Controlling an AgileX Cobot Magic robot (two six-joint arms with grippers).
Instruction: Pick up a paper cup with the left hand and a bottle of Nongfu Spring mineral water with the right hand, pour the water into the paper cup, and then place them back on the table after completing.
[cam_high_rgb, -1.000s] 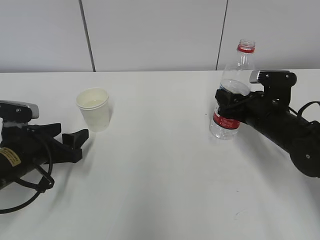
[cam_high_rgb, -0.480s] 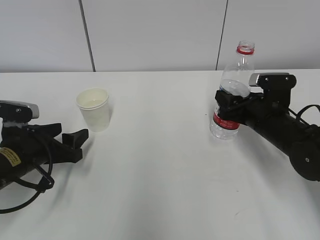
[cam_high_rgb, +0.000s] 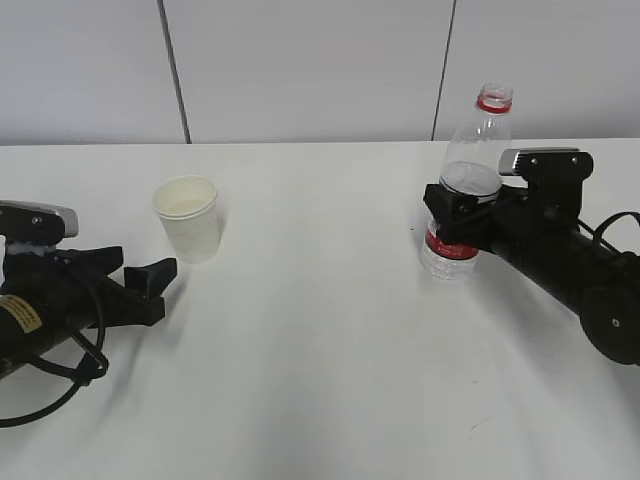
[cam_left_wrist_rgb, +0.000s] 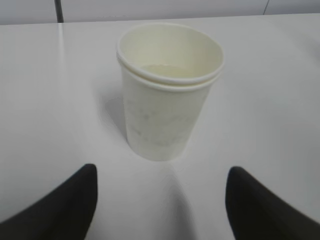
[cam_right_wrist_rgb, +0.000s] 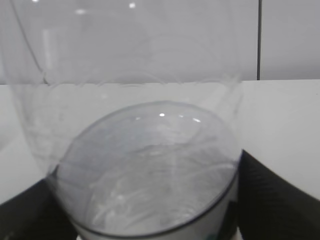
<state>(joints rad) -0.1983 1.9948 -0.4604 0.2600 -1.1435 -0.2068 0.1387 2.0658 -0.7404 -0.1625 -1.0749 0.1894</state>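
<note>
A white paper cup stands upright on the white table. My left gripper lies low on the table just in front of it, open, with the cup beyond its two black fingertips and not touching them. My right gripper is shut on the middle of the clear, uncapped Nongfu Spring bottle, which has a red neck ring and red label and leans slightly right. In the right wrist view the bottle fills the frame, water shows inside it, and a black finger presses its side.
A white panelled wall runs along the table's far edge. Loose black cables loop beside the left arm at the front left. The right arm lies across the table's right side.
The right gripper has hardly moved, and the bottle now leans a little to the right. The left gripper and the cup have not moved.
</note>
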